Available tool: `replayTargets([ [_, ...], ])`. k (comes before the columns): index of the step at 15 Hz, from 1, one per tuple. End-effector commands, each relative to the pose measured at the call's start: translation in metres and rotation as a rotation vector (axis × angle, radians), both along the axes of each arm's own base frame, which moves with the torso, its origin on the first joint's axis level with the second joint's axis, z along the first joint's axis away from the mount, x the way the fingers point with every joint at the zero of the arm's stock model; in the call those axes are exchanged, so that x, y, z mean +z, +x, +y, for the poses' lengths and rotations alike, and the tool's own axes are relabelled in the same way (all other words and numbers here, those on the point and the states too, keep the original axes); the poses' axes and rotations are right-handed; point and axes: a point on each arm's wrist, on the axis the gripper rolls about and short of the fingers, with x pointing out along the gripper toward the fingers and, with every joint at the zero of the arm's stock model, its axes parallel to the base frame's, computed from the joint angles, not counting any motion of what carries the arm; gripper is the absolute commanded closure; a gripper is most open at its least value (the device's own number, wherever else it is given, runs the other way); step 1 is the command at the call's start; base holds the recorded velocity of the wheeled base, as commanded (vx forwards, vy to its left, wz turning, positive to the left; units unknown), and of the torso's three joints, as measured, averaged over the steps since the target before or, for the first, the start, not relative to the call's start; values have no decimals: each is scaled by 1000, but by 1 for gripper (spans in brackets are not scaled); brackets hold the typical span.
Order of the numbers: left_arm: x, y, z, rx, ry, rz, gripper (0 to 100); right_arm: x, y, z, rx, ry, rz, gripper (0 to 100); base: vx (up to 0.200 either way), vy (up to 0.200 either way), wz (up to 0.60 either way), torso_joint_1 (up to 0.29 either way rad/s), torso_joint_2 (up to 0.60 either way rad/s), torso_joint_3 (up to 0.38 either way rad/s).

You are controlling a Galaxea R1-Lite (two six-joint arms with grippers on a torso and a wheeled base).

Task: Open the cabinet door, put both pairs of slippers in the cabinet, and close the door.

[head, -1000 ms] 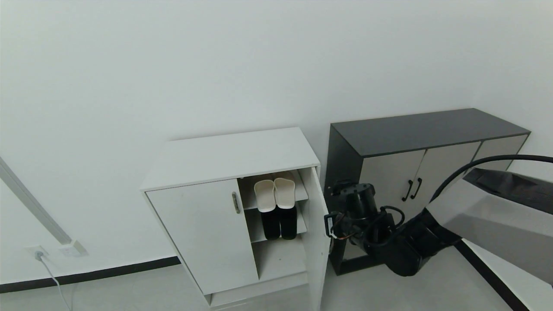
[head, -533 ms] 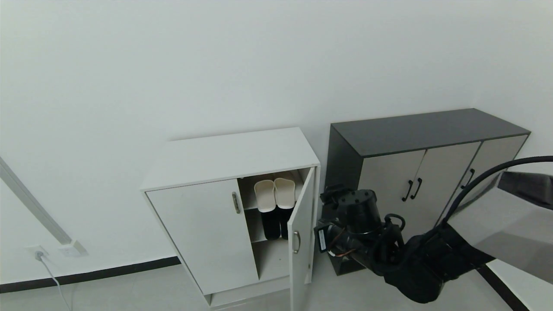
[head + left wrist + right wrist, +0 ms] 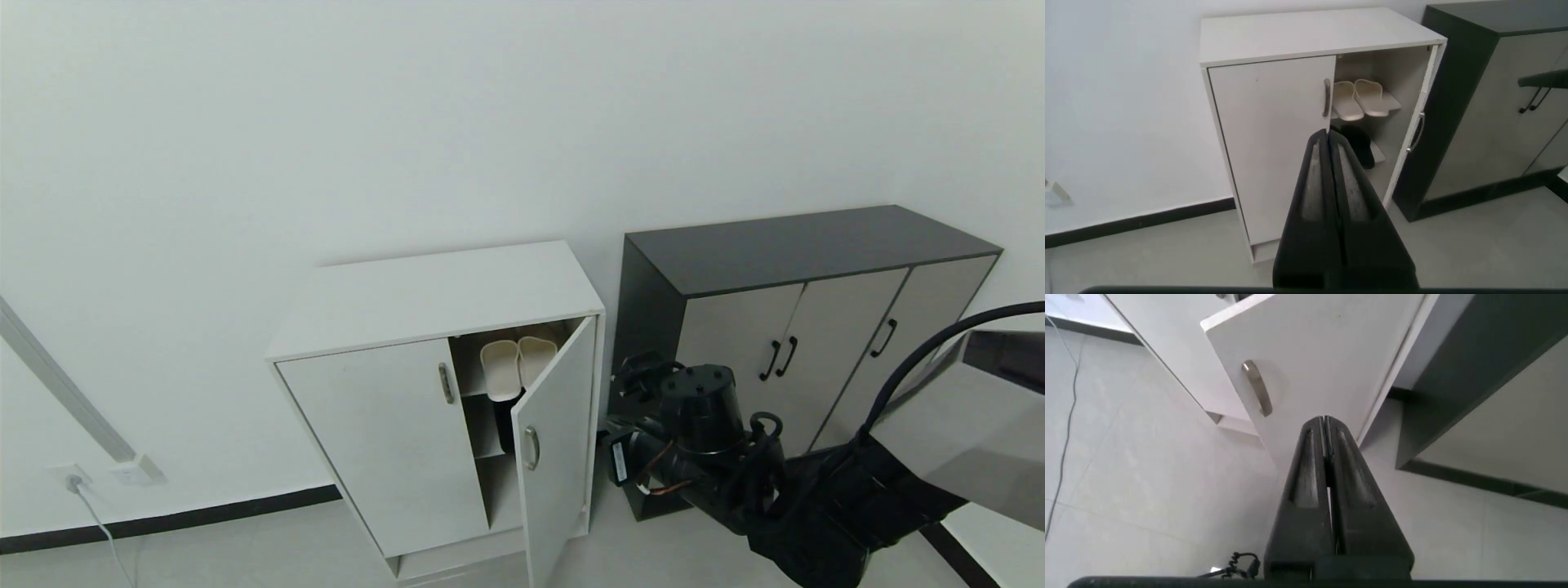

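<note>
Cabinet door (image 3: 555, 441) hangs abt half open on the white cabinet's (image 3: 433, 294) rt side, long axis vertical, handle (image 3: 531, 447) edge swung out front. The rt gripper (image 3: 1326, 423) is just off its outer face, fingers pressed together, tips aimed near the handle; contact unclear. White slippers (image 3: 516, 366) lie side by side on upper shelf, black pair (image 3: 504, 420) below, partly behind door. Rt arm (image 3: 718, 465) sits low betw. door and dark cabinet (image 3: 800, 245); left gripper (image 3: 1328, 135), fingers also together, points at the cabinet front from farther back.

White cabinet (image 3: 433, 294), cream slippers (image 3: 513, 367), black slippers (image 3: 1360, 151), dark grey sideboard (image 3: 800, 245) with pale doors
</note>
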Motion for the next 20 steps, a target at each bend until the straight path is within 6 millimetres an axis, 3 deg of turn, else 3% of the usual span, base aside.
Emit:
replayTargets([
  [1, 0, 0, 0, 3, 0, 0, 100, 0, -1, 0, 3, -2, 0, 100, 0, 0, 0, 0, 0, 0],
  [6, 0, 0, 0, 9, 0, 0, 100, -3, -3, -1, 19, -4, 14, 100, 0, 0, 480, 1, 1, 1],
  [17, 0, 0, 0, 8, 0, 2, 100, -28, -16, -26, 105, -35, 55, 100, 0, 0, 0, 0, 0, 0],
  [20, 0, 0, 0, 9, 1, 0, 100, -36, -24, -33, 107, -56, 78, 100, 200, 0, 0, -1, 1, 2],
])
